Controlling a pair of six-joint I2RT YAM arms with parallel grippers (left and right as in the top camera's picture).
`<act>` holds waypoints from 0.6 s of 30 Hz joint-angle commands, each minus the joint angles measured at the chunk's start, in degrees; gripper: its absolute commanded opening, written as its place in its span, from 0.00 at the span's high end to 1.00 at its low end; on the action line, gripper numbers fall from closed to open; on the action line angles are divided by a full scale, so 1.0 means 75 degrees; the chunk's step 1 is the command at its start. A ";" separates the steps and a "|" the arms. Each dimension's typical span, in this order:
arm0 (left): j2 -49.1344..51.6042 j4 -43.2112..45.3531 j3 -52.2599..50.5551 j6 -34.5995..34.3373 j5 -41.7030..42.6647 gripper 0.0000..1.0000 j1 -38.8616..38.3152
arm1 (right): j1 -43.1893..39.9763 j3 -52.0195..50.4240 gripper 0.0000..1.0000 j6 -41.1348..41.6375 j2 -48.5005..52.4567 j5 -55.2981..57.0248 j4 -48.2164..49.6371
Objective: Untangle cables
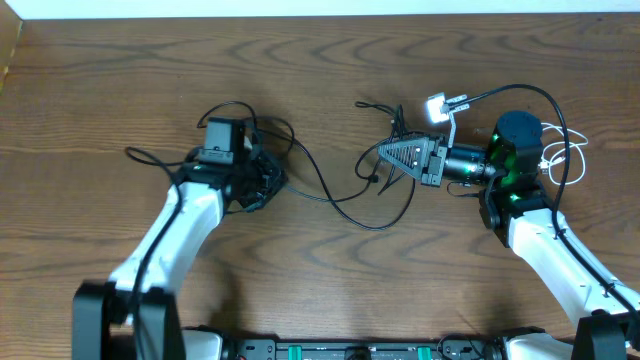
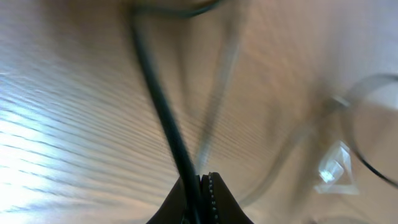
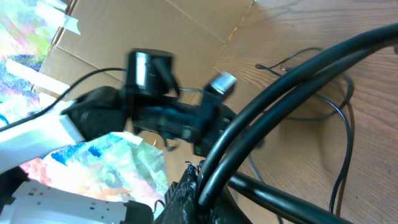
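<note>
Thin black cables (image 1: 335,195) lie tangled across the wooden table, with loops (image 1: 262,128) beside the left arm and a bundle (image 1: 395,180) under the right one. My left gripper (image 1: 262,185) points down at the table. In the left wrist view it (image 2: 202,186) is shut on one black cable (image 2: 158,93) that runs up and away. My right gripper (image 1: 382,152) points left. In the right wrist view it (image 3: 202,180) is shut on two black cable strands (image 3: 280,87) that rise to the right. A short white cable (image 1: 568,160) lies curled by the right arm's wrist.
A thicker black cord (image 1: 545,100) arcs over the right arm's wrist. The table's far edge (image 1: 300,16) runs along the top, with a cardboard corner (image 1: 8,50) at the upper left. The left arm (image 3: 155,112) and a cardboard box (image 3: 174,31) show in the right wrist view.
</note>
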 commanded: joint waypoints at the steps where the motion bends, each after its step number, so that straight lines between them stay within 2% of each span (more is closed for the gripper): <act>1: -0.1067 0.0015 0.0315 0.0688 0.0941 0.92 0.0009 | 0.0000 0.0073 0.99 -0.0175 0.0003 -0.0230 0.0029; 11: -0.3657 0.0023 0.0335 0.0854 0.1046 0.92 0.0003 | 0.0358 0.0073 0.99 -0.0175 0.0003 -0.0612 0.0764; 14: -0.4004 0.0047 0.0335 0.0848 0.1148 0.92 0.0003 | 0.0592 0.0073 0.99 -0.0172 0.0003 -0.0697 0.1102; 18: -0.4051 0.0443 0.0335 0.0694 0.1918 0.92 -0.0117 | 0.0941 0.0073 0.99 -0.0172 0.0003 -0.0434 0.1023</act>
